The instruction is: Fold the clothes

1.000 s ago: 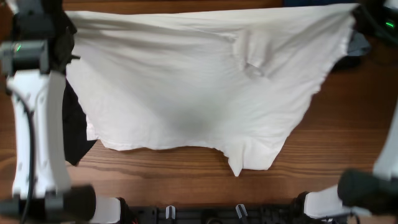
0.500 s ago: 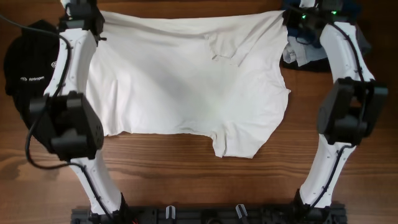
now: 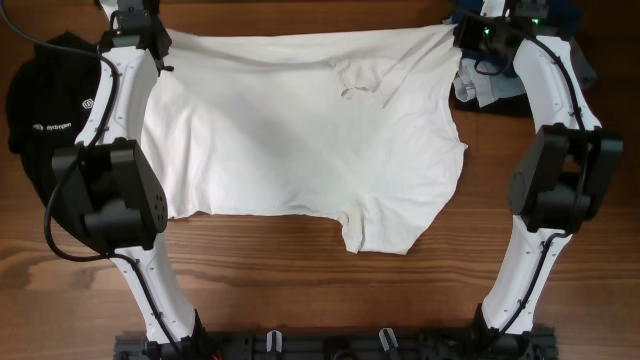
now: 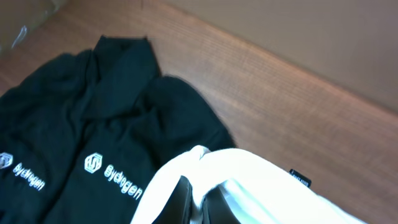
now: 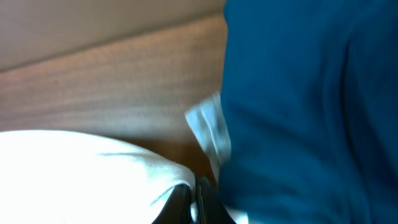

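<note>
From overhead, we see the shirt [image 3: 300, 130] with its near part lying on the desk [image 3: 300, 290] and its far edge held up above it. It stretches from the left tool [image 3: 158, 42] across to the right tool [image 3: 462, 32], and each tool is pressed together on one far corner of it. We judge the fabric light, soft and limp. It should sag and wrinkle wherever it goes unsupported, so hems and corners like these are the places to pinch. We count one white shirt and two tools. One black shirt [image 3: 45, 90] lies just outside the left tool, and one blue garment [image 3: 565, 20] and one grey garment [image 3: 472, 90] lie beside the right tool.

In the left wrist view, the left tool [image 4: 198, 202] pinches a bunched fold of the shirt [image 4: 249, 180], with the black shirt [image 4: 93, 124] just beyond it.

In the right wrist view, the right tool [image 5: 193, 199] grips the edge of the shirt [image 5: 74, 174], with the blue garment [image 5: 311, 93] close alongside.
</note>
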Robot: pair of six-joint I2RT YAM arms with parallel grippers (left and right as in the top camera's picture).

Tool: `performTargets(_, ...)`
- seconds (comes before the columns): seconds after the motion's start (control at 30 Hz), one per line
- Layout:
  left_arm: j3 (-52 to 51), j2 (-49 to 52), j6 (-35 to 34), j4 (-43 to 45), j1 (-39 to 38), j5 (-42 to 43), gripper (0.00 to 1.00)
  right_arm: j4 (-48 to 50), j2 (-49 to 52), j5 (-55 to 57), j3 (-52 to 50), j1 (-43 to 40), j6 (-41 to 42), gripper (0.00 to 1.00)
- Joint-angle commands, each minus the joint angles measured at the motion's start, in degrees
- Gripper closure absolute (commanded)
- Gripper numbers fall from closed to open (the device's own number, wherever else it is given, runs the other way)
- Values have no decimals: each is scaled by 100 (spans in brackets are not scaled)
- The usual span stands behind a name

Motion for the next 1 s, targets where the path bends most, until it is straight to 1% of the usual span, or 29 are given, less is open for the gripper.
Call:
performTargets(0.0,22,-44,140,-356,101,-42,96,-352,-326,87,55,-35,22,96)
performTargets(0.23,22,-44,142,-1161,352,-39,96,-1589,-726,610,55,-44,42,96)
performTargets(0.4,22,-42,275,-1412,557,-11,96,-2188,-734,640,-20,-61,2,96)
performTargets(0.63,-129,-42,310,-1537,704,463,96,-2490,-708,874,-229,-61,15,96)
performTargets(0.97,-820,-39,310,-1508,721,459,96,-2505,-704,935,-787,-61,22,96)
